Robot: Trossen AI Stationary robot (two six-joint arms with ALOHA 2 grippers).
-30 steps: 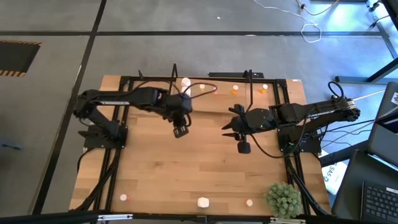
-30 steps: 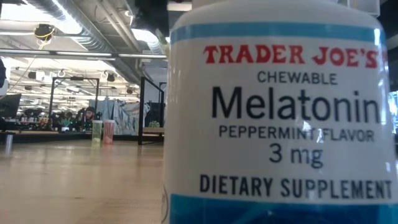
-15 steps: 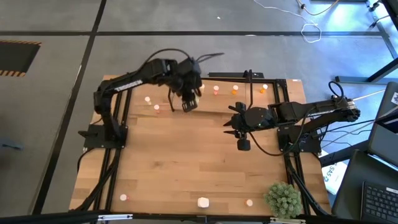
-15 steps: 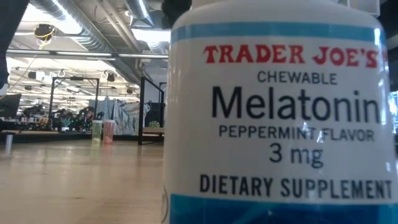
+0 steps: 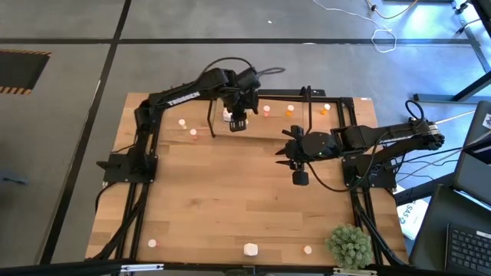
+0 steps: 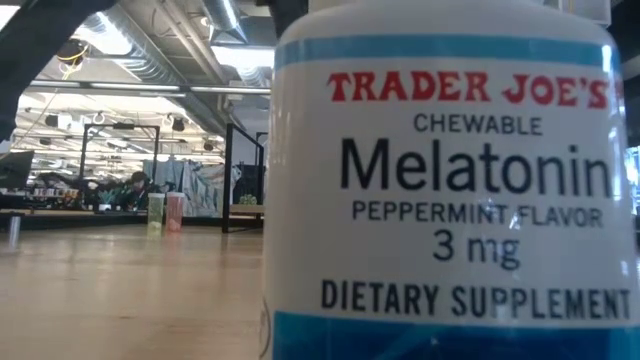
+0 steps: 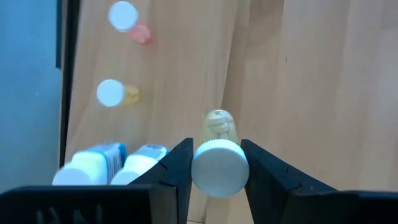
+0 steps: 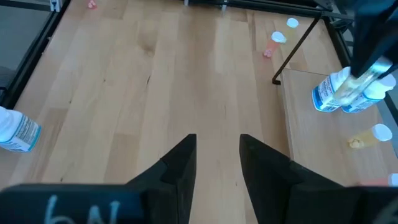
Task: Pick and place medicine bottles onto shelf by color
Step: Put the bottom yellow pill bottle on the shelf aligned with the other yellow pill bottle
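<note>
I am holding a white-capped bottle [image 7: 219,168] pinched between my left gripper's [image 7: 216,167] fingers, over the shelf [image 5: 307,123] beside two white bottles [image 7: 112,163]. I am lowering it upright, next to them. My right gripper [image 8: 216,163] is waiting mid-table, part open and empty.

Now reaching over the shelf [image 5: 265,123] at the table's far edge, away from the mid-table spot of a second ago: left end effector [image 5: 238,123], closed on a white-capped bottle [image 7: 219,165]. Two white bottles [image 7: 112,163] just beside it on the shelf; small pink and cream bottles [image 7: 124,17] farther beyond.
</note>
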